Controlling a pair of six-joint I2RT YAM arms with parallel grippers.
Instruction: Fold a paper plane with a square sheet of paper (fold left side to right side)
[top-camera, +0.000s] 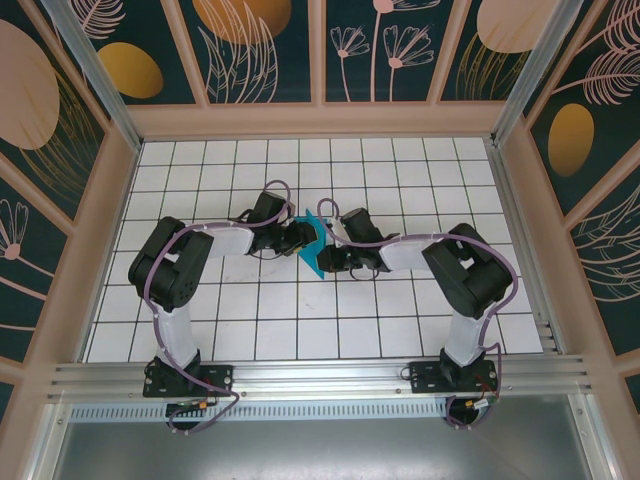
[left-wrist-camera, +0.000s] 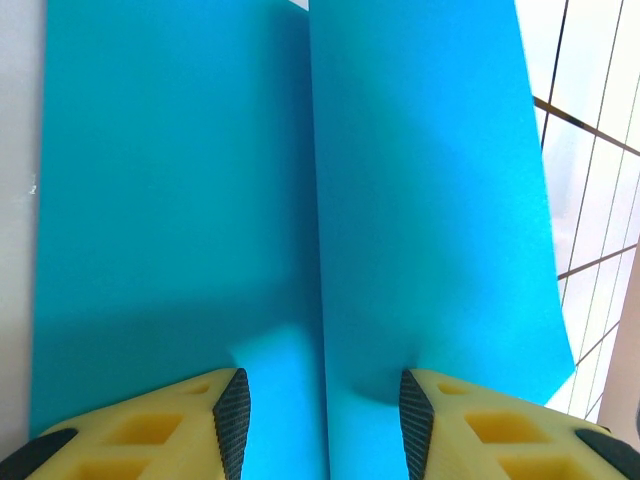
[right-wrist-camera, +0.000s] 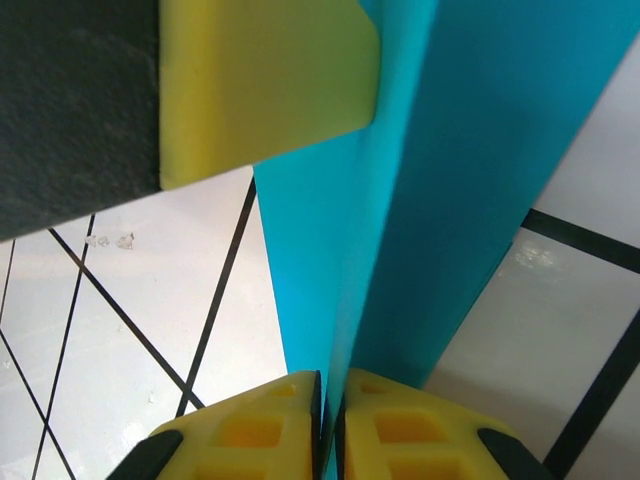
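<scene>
Jaws of the right gripper (right-wrist-camera: 330, 405) are pressed almost together, pinching the lower edge of the teal sheet of paper (right-wrist-camera: 480, 150). The sheet rises away from between the two yellow fingers as a folded flap. Jaws of the left gripper (left-wrist-camera: 323, 415) stand spread, with one black-padded yellow finger on each side. The sheet lies across the gap just beyond them, and they are not closed on it.

In the left wrist view a straight edge runs up the middle of the sheet, with the right-hand part lapping over the left. From above, both arms reach inward and meet over the middle of the white gridded table (top-camera: 400, 310), with the sheet between the two grippers. In the right wrist view a yellow finger (right-wrist-camera: 265, 90) of the left gripper sits against the sheet's upper left.
</scene>
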